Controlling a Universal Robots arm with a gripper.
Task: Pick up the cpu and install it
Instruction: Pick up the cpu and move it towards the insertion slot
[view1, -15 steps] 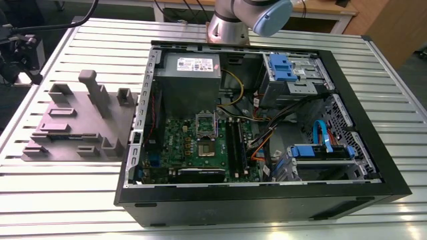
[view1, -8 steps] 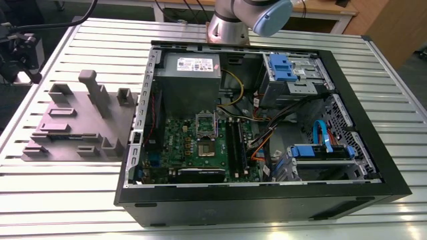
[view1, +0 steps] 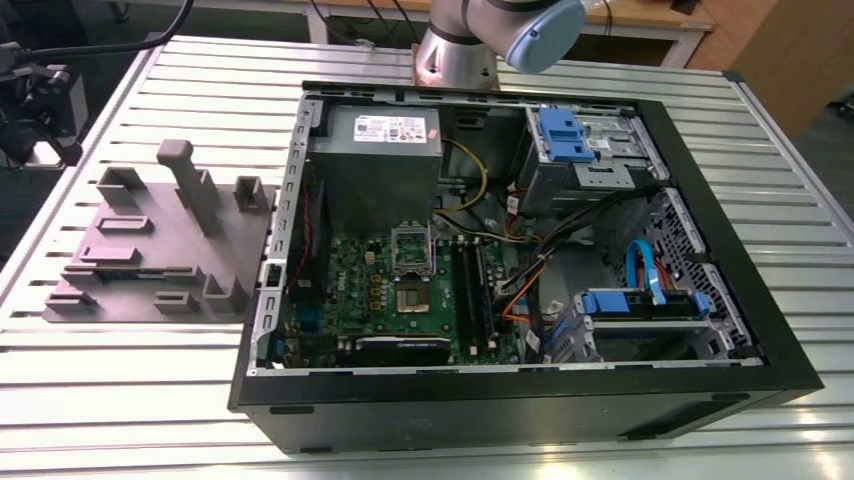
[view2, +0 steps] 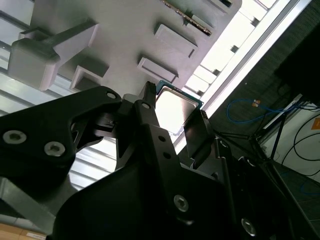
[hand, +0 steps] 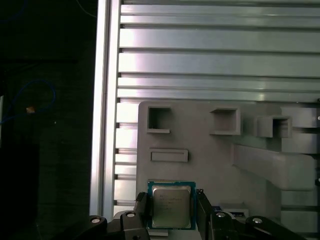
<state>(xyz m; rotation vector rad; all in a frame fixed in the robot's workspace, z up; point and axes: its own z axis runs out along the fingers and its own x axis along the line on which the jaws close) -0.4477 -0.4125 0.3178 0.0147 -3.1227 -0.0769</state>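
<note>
The cpu (hand: 171, 206) is a small silvery square chip with a thin green rim, and it sits between my gripper's (hand: 172, 215) two black fingers (hand: 141, 210). The fingers press on two opposite edges of it. In the second wrist view the cpu (view2: 175, 110) shows just over the grey fixture plate (view2: 120, 35), with the gripper (view2: 172, 112) shut on it. In the exterior view the dark wrist and gripper (view1: 34, 100) are at the far left, beside the fixture plate (view1: 160, 250). The motherboard socket (view1: 411, 296) lies inside the case with its bracket lifted.
The open black computer case (view1: 507, 400) lies on the slotted aluminium table (view1: 134, 400) at the exterior view's right. Inside are a grey power supply (view1: 380, 140), blue drive brackets (view1: 567, 135) and loose cables (view1: 641, 270). Raised posts (view1: 180, 175) stand on the fixture plate. The table edge (hand: 102, 100) is near.
</note>
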